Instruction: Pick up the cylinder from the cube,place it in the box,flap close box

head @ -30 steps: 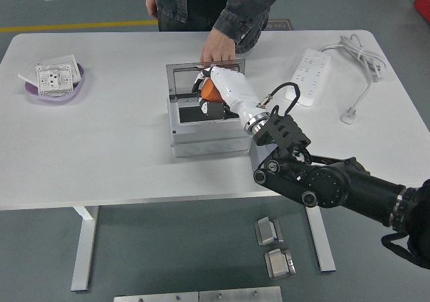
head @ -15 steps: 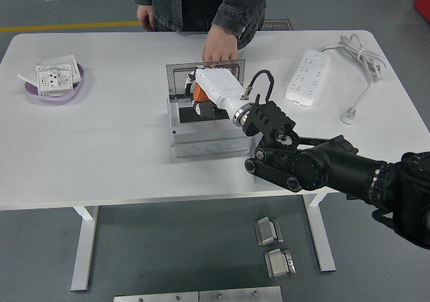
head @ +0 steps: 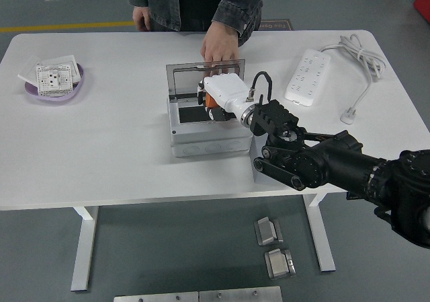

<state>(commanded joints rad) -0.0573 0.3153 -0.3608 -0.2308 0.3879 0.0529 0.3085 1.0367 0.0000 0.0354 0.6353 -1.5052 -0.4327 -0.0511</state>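
- Over the open grey box [head: 205,140], the right hand [head: 222,92] reaches in from the lower right on its black arm [head: 322,164], its white shell above the box's inner cavity.
- Under that white shell, the fingers [head: 203,93] are curled around the orange cylinder [head: 210,101], which shows only as a small orange patch at their inner side.
- Beneath the fingers lies the dark floor of the box; the cylinder is held inside the box's outline, and whether it touches the floor cannot be told.
- Behind the fingers, the transparent lid [head: 201,73] stands raised at the box's far edge.
- Beyond the fingers, a person's hand [head: 218,46] rests on the top edge of that lid, the dark sleeve [head: 236,9] coming down from the table's far side.
- Well off to the right of the fingers, a white power strip [head: 308,77] lies flat with its cable [head: 356,60] coiled beside it.
- Far to the left of the fingers, a purple dish [head: 57,90] holds a white switch plate [head: 54,77].
- All of this sits on the white table [head: 107,154].
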